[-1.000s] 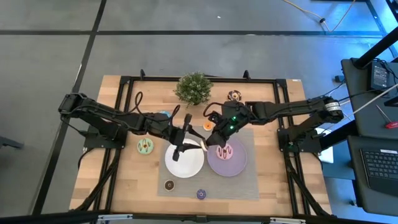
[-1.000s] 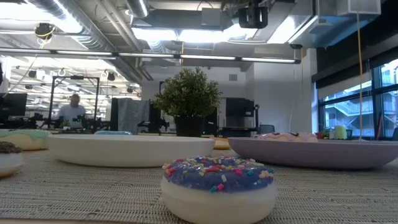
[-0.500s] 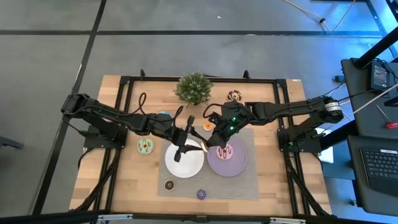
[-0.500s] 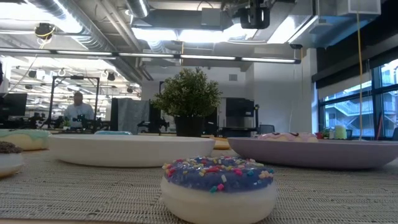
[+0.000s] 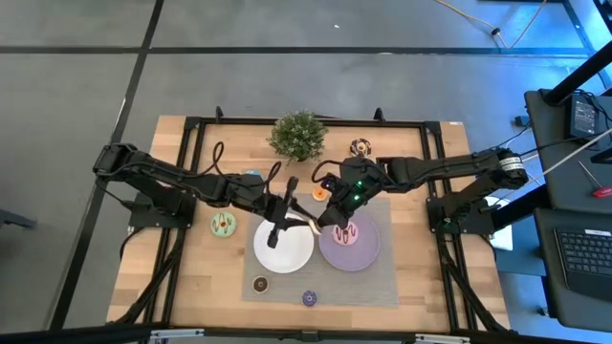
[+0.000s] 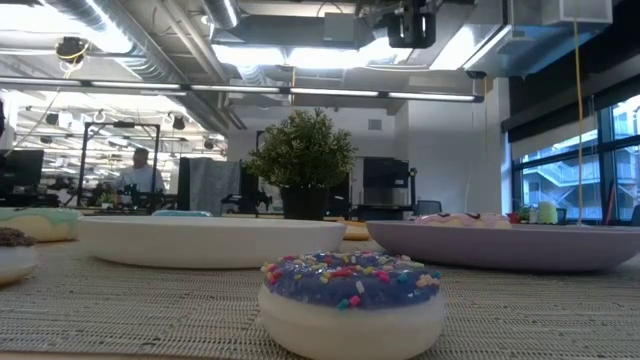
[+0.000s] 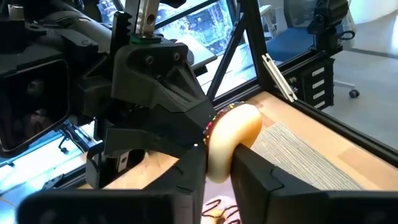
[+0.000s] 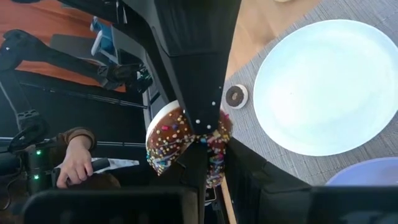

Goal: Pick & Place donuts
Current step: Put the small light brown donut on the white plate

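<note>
Above the white plate's [image 5: 283,254] edge, barely budged, pinching the chocolate donut [image 7: 229,134] in left gripper [image 7: 219,163] and right gripper [image 8: 210,163] alike, seemingly mid-handover.

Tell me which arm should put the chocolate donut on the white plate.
Left, probably. The left gripper has its jaws on the chocolate donut at the edge of the white plate. The right gripper meets it there, nearer the purple plate.
</note>
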